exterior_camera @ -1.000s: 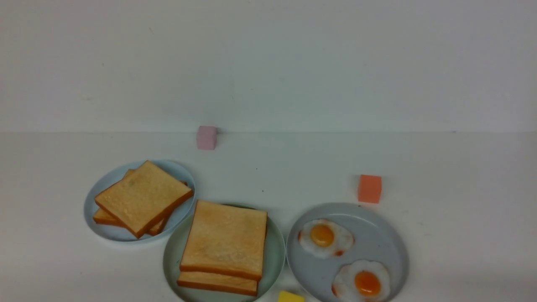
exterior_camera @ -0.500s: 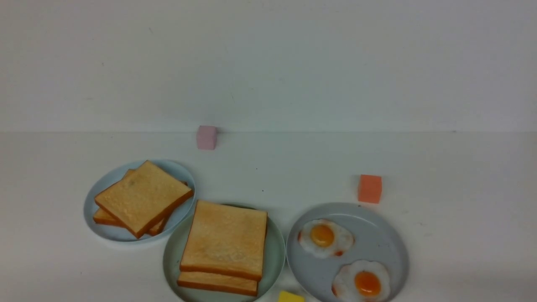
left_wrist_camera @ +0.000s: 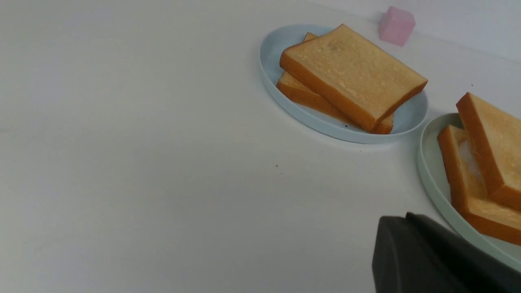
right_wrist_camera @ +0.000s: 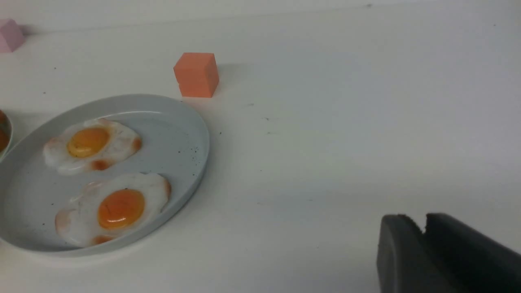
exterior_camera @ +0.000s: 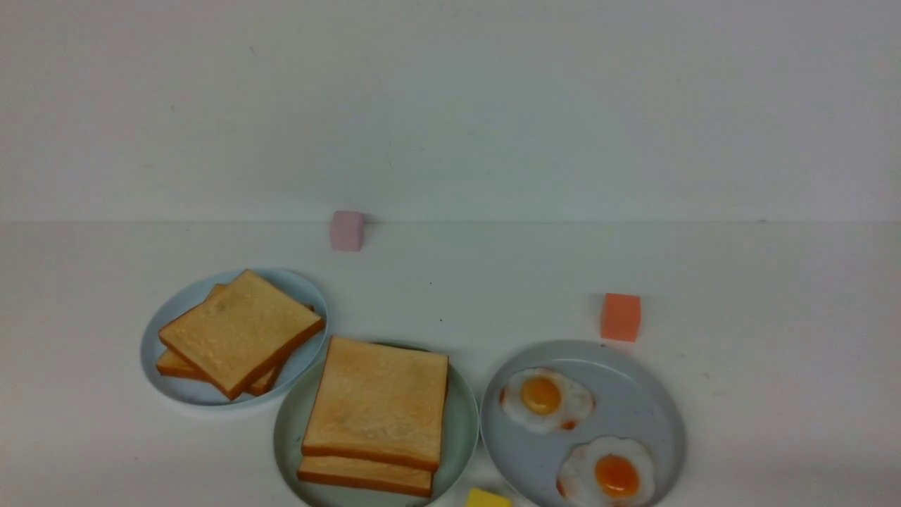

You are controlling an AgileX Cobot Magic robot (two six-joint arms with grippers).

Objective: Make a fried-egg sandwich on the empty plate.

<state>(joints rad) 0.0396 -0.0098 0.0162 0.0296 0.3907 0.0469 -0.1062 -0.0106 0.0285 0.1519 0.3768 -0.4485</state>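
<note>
The fried-egg sandwich (exterior_camera: 376, 401) lies on the pale mint-green plate (exterior_camera: 285, 436) at the front middle: two toast slices stacked, the upper one shifted back. In the left wrist view a strip of white egg (left_wrist_camera: 468, 156) shows between the sandwich's (left_wrist_camera: 484, 162) slices. My left gripper (left_wrist_camera: 407, 215) hangs over bare table just beside that plate's rim (left_wrist_camera: 427, 171), jaws together and holding nothing. My right gripper (right_wrist_camera: 423, 221) hovers over bare table well to the side of the egg plate, fingers slightly open with only a small gap at the tips. Neither arm shows in the front view.
A light-blue plate (exterior_camera: 179, 299) at the left holds a loose toast pile (exterior_camera: 239, 338). The grey-blue plate (exterior_camera: 633, 394) at the right carries two fried eggs (exterior_camera: 545, 400) (exterior_camera: 609, 475). An orange cube (exterior_camera: 620, 317), a pink cube (exterior_camera: 347, 230) and a yellow block (exterior_camera: 487, 498) stand around.
</note>
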